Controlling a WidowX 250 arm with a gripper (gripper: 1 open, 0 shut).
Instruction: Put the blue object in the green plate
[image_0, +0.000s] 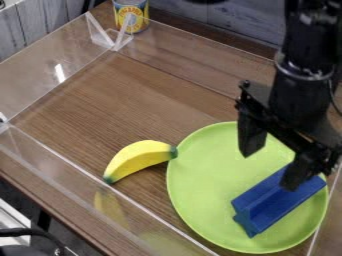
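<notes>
Your gripper (283, 158), jaws apart and empty, hovers lower right over the blue object (277, 199) already lying in the green plate (207, 180).

From my remote station I see a brown wood-grain tabletop (134, 100) enclosed by a low clear acrylic wall (54, 65), its panels catching pale glints of soft, even light. Beyond the wall's far corner stands a small yellow canister (130, 15) with a printed label, against a grey surface behind it. Just outside the wall's near left edge, a strip of lighter surface and some dark cabling (20, 238) show, too blurred to identify.
</notes>
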